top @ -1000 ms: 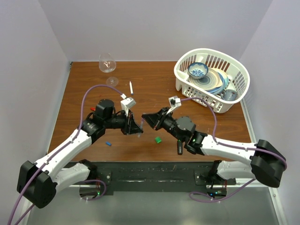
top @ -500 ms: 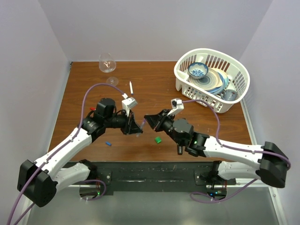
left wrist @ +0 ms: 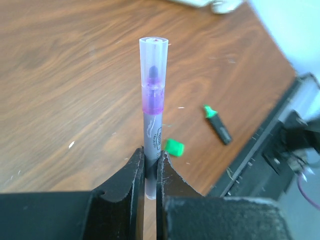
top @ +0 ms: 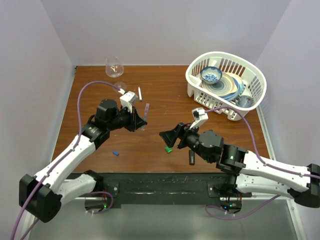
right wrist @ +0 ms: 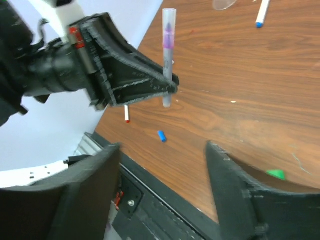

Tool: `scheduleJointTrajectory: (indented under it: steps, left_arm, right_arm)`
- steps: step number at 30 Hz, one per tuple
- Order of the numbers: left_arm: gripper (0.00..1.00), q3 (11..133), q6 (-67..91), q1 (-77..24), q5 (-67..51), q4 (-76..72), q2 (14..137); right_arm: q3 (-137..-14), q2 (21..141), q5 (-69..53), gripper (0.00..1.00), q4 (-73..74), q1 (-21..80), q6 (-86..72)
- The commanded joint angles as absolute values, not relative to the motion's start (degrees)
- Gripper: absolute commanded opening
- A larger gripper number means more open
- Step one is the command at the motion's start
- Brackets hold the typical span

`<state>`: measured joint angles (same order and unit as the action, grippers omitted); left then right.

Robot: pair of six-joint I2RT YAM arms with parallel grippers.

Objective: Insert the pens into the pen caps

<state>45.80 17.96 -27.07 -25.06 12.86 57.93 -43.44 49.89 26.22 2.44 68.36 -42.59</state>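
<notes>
Overall: brown wood tabletop (top: 165, 95), pale walls (top: 165, 30), green cap (top: 169, 149) on it.

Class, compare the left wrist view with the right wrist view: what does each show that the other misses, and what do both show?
Only the left wrist view: the black marker with its green tip. Only the right wrist view: the blue cap and the white pen. Both: the purple pen clamped in the left gripper, and the green cap.
</notes>
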Motion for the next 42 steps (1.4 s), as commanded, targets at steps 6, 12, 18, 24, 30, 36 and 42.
scheduleJointTrajectory:
  steps: [6, 12, 18, 24, 30, 36, 42]
  left_arm:
    - [0.0, 49.22, 30.57, -27.16, -8.27, 15.29, 76.79]
    - [0.0, 49.31, 33.66, -27.25, -1.85, 16.25, 82.61]
    - [0.0, 47.81, 36.21, -27.42, -0.18, 16.34, 87.7]
    - [0.02, 47.99, 36.65, -27.42, 4.65, 18.54, 90.35]
    - [0.11, 48.51, 36.48, -27.68, 6.15, 19.6, 92.11]
    - [0.19, 48.95, 36.12, -27.77, 7.21, 20.74, 92.64]
    - [0.25, 49.04, 36.12, -27.77, 6.77, 20.66, 92.55]
  right_arm:
    - [-42.62, 44.65, 35.06, 0.88, 19.04, 68.38, -47.28]
    - [-44.74, 42.98, 36.82, 0.88, 25.3, 68.38, -46.41]
    - [-42.19, 39.29, 37.62, 0.88, 24.35, 68.38, -46.14]
    - [-41.66, 37.71, 38.23, 0.88, 25.22, 68.38, -45.88]
    - [-41.4, 37.53, 38.06, 0.88, 25.14, 68.38, -46.23]
    - [-41.75, 37.88, 38.06, 0.88, 25.14, 68.38, -45.97]
    - [-41.75, 38.06, 37.79, 0.88, 25.22, 68.38, -45.97]
